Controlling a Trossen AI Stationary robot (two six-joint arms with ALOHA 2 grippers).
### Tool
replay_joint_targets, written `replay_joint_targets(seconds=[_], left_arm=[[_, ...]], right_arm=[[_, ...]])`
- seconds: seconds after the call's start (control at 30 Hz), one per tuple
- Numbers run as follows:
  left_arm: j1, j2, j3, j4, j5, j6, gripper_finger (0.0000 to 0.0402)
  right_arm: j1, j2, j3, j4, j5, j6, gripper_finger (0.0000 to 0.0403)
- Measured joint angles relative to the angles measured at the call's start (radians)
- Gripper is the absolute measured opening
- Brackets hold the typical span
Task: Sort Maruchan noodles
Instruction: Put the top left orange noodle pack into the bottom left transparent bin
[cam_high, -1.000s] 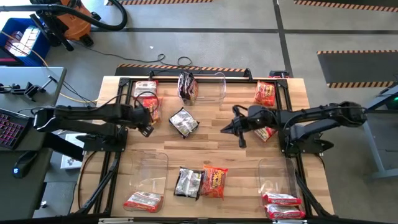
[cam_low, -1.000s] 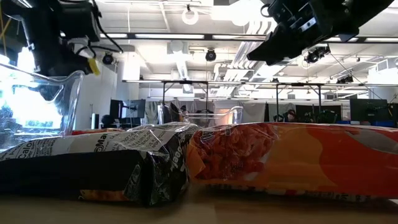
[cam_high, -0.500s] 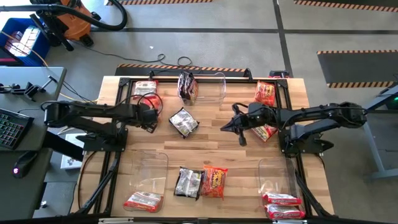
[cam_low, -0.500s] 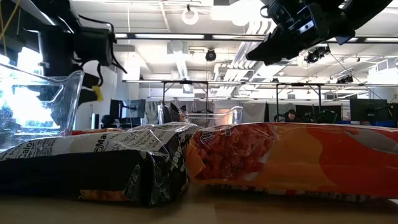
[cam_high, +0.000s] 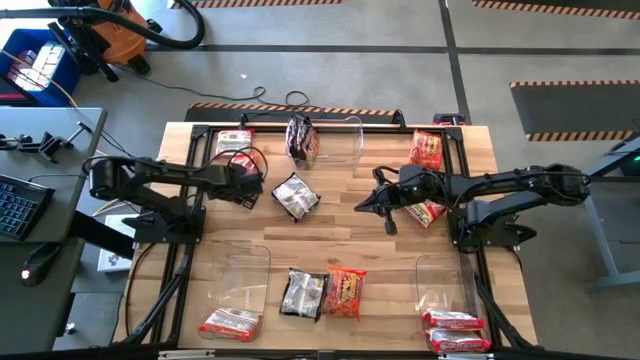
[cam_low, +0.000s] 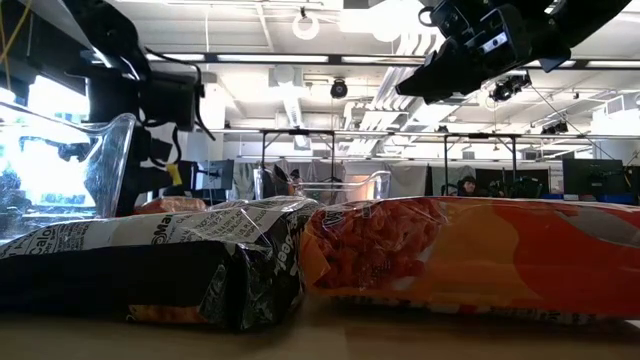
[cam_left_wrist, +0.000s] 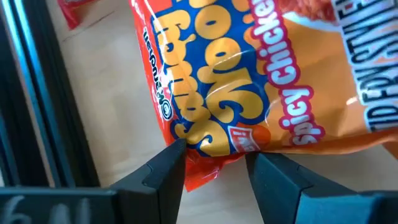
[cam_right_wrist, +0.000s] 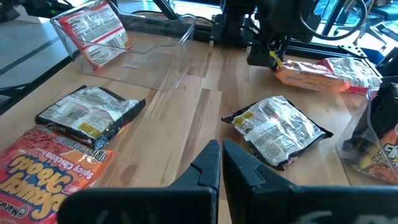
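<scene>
An orange noodle packet (cam_left_wrist: 249, 81) lies flat on the table's left side (cam_high: 238, 165), next to a red-and-white packet (cam_high: 232, 140). My left gripper (cam_left_wrist: 214, 158) is open and tipped down over the orange packet's end edge, one finger on each side of it. It also shows in the high view (cam_high: 252, 190). A silver-and-black packet (cam_high: 296, 196) lies at mid-table. My right gripper (cam_high: 360, 207) hangs shut above the table right of centre, holding nothing. My left gripper comes at the orange packet's end edge (cam_left_wrist: 217, 163) slanting from above, and that edge lies between its two open fingers. One fingertip (cam_left_wrist: 177, 155) is right against the wrapper, but I cannot tell whether it touches.
A clear bin (cam_high: 340, 140) at the far edge holds dark packets. Clear bins stand near left (cam_high: 240, 270) and near right (cam_high: 445, 285), with red-and-white packets in them. A silver-and-black packet (cam_high: 303, 293) and an orange one (cam_high: 345, 292) lie at the near edge; an orange packet (cam_high: 426, 150) lies far right.
My left gripper has come down and moved toward the table's right, tipping further downward, until it stands over the orange packet's end. Its finger gap looks unchanged. The packets have not moved.
</scene>
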Motion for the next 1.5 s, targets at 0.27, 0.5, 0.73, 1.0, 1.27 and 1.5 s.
replay_joint_targets(seconds=[0.27,0.5,0.73,1.0,1.27,1.5], left_arm=[[-0.017,0.006,0.019,-0.038,-0.006,-0.002,0.0159],[-0.025,0.006,0.05,-0.176,-0.025,-0.033,0.0159],[0.029,0.006,0.002,-0.119,0.001,0.009,0.0159],[0.095,0.003,-0.075,0.01,-0.019,0.081,0.0156],[0.059,0.004,-0.079,0.06,-0.065,0.132,0.0065],[0.006,0.004,-0.079,0.059,-0.176,0.046,0.0009]], right_arm=[[0.0,0.0,0.0,0.0,-0.002,0.016,0.0],[0.0,0.0,0.0,0.0,-0.002,0.043,0.0],[0.0,0.0,0.0,0.001,-0.002,0.041,0.0],[0.0,0.0,0.0,0.001,-0.001,0.045,0.0],[0.0,0.0,0.001,0.009,-0.001,0.045,0.0],[0.0,0.0,0.001,0.009,0.0,0.045,0.0]])
